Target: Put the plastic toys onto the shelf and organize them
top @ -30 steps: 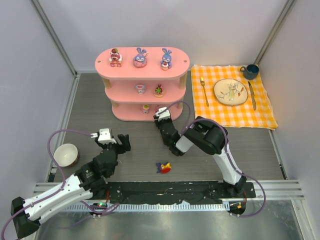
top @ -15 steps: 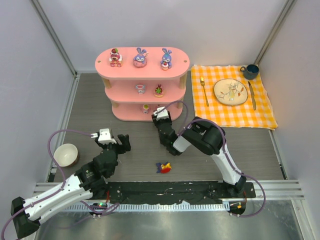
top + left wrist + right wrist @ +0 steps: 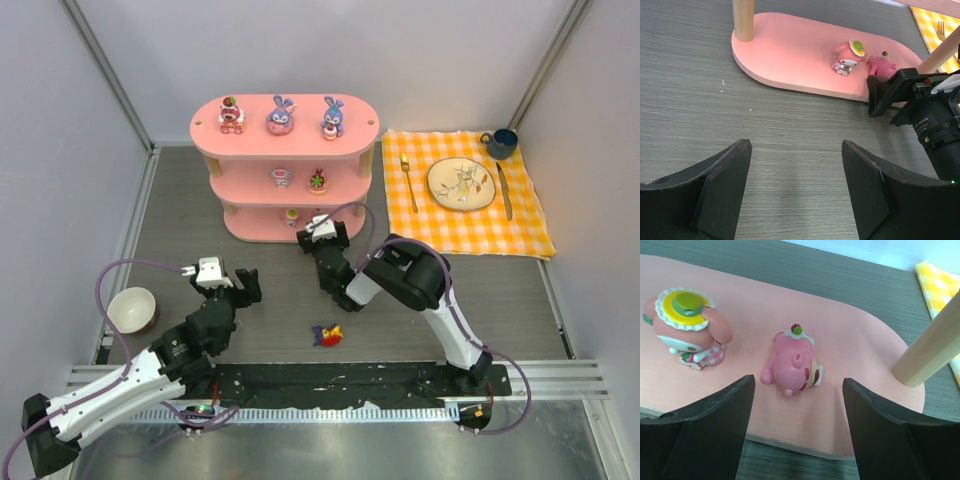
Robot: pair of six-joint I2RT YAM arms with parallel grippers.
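The pink shelf (image 3: 352,130) holds three toys on its top board: a pink bear (image 3: 231,116) and two bunnies (image 3: 280,116) (image 3: 332,118). Two small toys (image 3: 281,177) (image 3: 317,181) stand on the middle board. On the bottom board (image 3: 850,340) a pink toy with a yellow hat (image 3: 687,327) stands beside a pink round toy (image 3: 792,365) that lies tipped over. My right gripper (image 3: 797,405) is open and empty just in front of that fallen toy. A red-yellow-purple toy (image 3: 327,334) lies on the table. My left gripper (image 3: 796,165) is open and empty above bare table.
A white bowl (image 3: 132,309) sits at the left. An orange checked cloth (image 3: 520,215) at the right carries a plate (image 3: 461,184), fork, knife and a blue cup (image 3: 501,142). A wooden shelf post (image 3: 932,342) stands right of the fallen toy.
My right gripper has opened wider at the front of the bottom board. The left arm and the toys have not moved.
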